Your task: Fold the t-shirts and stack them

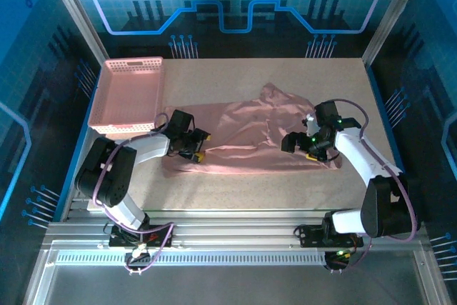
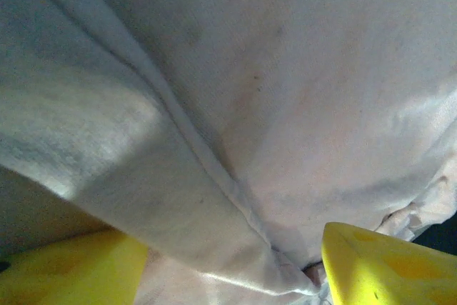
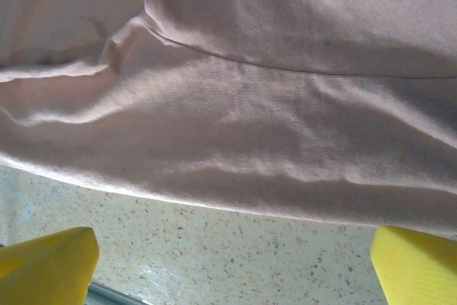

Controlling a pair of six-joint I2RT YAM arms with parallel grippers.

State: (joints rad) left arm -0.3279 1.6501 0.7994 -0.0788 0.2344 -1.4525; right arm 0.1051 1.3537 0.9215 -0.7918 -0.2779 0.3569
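Table [image 1: 285, 191], one t-shirt [image 1: 250, 137] in sight: dusty pink, lying mid-table as a long band running left to right, near edge fairly straight, far right part bunched and peaked. Left gripper [image 1: 194, 149] sits low on the shirt's left end; in its wrist view the yellow fingers [image 2: 78, 269] stand apart with a ridge of cloth between them, nothing pinched. Right gripper [image 1: 300, 144] is at the right end, jaws spread wide and released, with the hem and bare table just ahead of its fingers [image 3: 50, 262]. Pink lattice basket [image 1: 132, 91] stands at the far left corner, apart from the shirt. Judgement: one lengthwise fold is roughly laid and untidy; crosswise folds, smoothing and any stacking are not yet done
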